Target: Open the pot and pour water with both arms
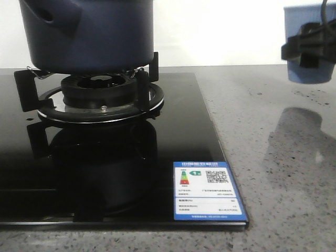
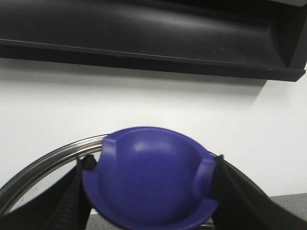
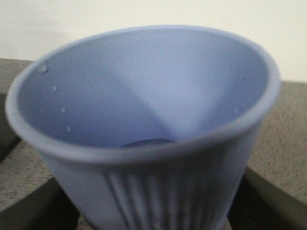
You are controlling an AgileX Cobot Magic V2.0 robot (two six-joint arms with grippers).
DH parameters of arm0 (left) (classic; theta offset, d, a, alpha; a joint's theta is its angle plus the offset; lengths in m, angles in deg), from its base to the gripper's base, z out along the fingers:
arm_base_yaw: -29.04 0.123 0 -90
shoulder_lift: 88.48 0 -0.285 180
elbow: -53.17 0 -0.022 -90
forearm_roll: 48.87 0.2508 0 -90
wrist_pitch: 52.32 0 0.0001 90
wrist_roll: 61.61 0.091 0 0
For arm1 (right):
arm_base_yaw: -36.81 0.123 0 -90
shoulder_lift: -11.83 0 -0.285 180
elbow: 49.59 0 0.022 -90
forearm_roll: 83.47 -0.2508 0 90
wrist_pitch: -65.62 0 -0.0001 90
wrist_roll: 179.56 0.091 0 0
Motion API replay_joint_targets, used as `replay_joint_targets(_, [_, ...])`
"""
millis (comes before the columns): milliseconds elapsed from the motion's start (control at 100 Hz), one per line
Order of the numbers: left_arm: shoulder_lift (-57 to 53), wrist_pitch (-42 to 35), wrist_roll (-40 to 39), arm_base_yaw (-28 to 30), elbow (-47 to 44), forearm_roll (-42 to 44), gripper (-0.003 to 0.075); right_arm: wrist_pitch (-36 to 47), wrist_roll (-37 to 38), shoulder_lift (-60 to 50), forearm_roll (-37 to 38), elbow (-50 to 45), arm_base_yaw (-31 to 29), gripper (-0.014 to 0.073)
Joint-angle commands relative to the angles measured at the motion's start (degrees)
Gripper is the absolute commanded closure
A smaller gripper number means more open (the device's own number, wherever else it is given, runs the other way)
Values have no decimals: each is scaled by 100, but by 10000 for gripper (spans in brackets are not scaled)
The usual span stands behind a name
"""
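My left jaws are clamped on the blue lid knob (image 2: 151, 179), the lid (image 2: 43, 167) lifted; my right jaws hold the pale cup (image 1: 310, 44) at the frame's upper right. The pot (image 1: 89, 34) sits upright on the burner (image 1: 94, 94), upper left, handle (image 1: 44, 13) pointing left. I judge opening done, pouring unfinished.

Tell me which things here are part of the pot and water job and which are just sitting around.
Part of the job:
pot on the burner
lid knob in the left end effector
cup held by the right end effector

Just there:
label on the hob
counter
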Motion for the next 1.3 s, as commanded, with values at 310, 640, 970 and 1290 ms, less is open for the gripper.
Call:
replay_joint_targets(310, [-156, -590, 1, 22, 221, 132, 362, -1333, 141, -1157, 819, 1044, 586, 240])
replay_joint_targets(640, [-156, -590, 1, 22, 221, 155, 362, -2631, 110, -1080, 1927, 2422, 1798, 240])
replay_joint_targets(970, [-156, -605, 1, 22, 221, 155, 362, -4595, 110, -64, 3771, 4048, 2918, 240])
replay_joint_targets(1290, [-156, -620, 1, 22, 221, 155, 362, -5742, 110, 825, 5200, 5226, 3401, 240])
